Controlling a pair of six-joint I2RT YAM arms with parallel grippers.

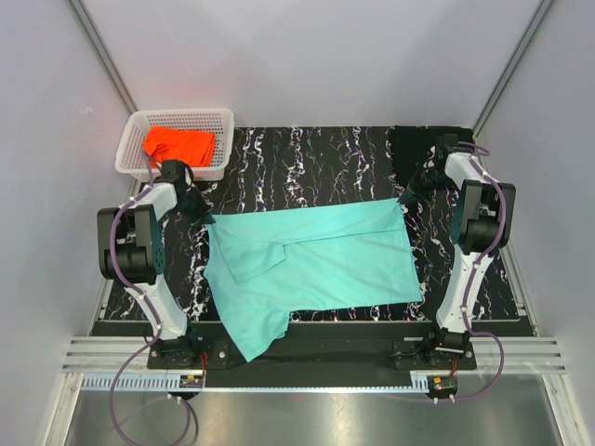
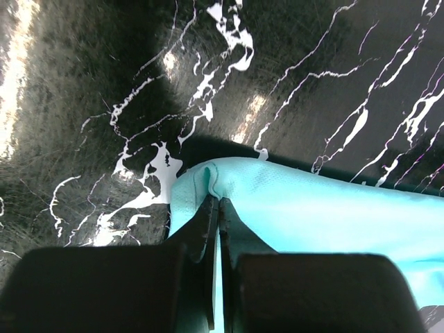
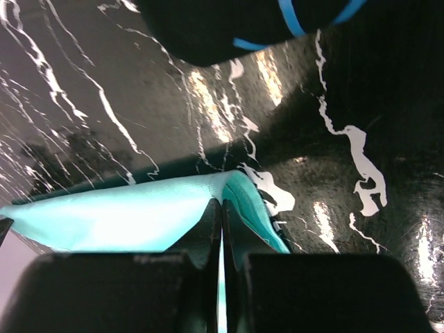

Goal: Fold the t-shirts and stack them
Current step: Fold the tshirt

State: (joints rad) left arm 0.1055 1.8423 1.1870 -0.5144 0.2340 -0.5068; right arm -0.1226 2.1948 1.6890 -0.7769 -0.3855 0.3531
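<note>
A mint-teal t-shirt (image 1: 316, 260) lies spread across the middle of the table, one part hanging over the near edge. My left gripper (image 1: 206, 216) is shut on its far left corner (image 2: 208, 177), the cloth pinched between the closed fingers (image 2: 202, 229). At the far right corner (image 3: 229, 184) my right gripper (image 1: 406, 197) is likewise shut on the cloth. An orange t-shirt (image 1: 178, 146) lies crumpled in the white basket (image 1: 177, 116). A black t-shirt (image 1: 415, 144) lies at the back right of the table, and shows as dark cloth (image 3: 222, 28) in the right wrist view.
The basket stands on the table's back left corner. The black white-veined tabletop (image 1: 307, 158) shows bare behind the teal shirt. Grey walls close in on both sides, and a metal rail (image 1: 307, 358) runs along the near edge.
</note>
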